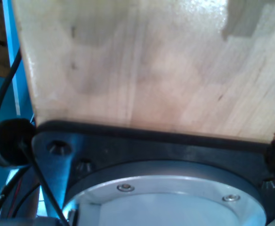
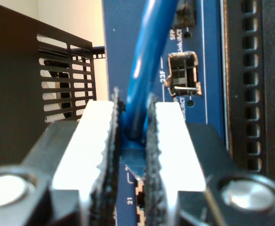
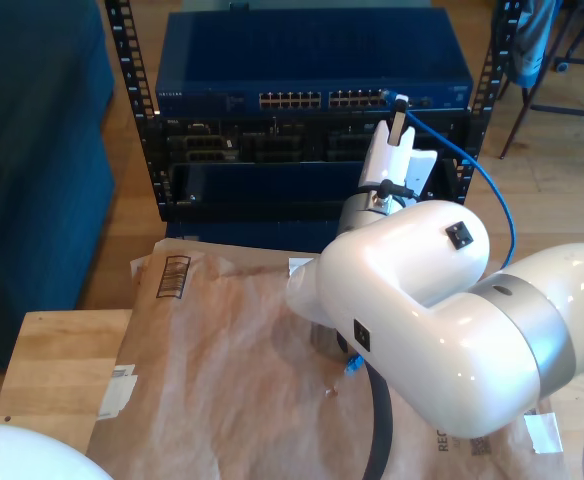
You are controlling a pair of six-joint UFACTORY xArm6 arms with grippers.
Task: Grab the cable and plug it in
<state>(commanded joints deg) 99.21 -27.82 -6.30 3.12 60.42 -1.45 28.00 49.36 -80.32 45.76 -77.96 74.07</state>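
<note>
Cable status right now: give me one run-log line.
stage: plugging in | my second hand: shut on cable, at blue switch port row | my first hand: unseen, over wooden board

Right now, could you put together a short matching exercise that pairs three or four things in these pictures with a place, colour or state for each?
Things:
1. the cable
2. my second gripper
3. the network switch
4. brown paper

Descriptions:
A. dark blue, top of the rack, a row of ports along its front
B. spread flat and crumpled below the rack in the exterior view
C. bright blue, running up from between two pads
D. shut on the cord, held right at the switch's front panel

Pairs: 1-C, 2-D, 3-A, 4-B
</note>
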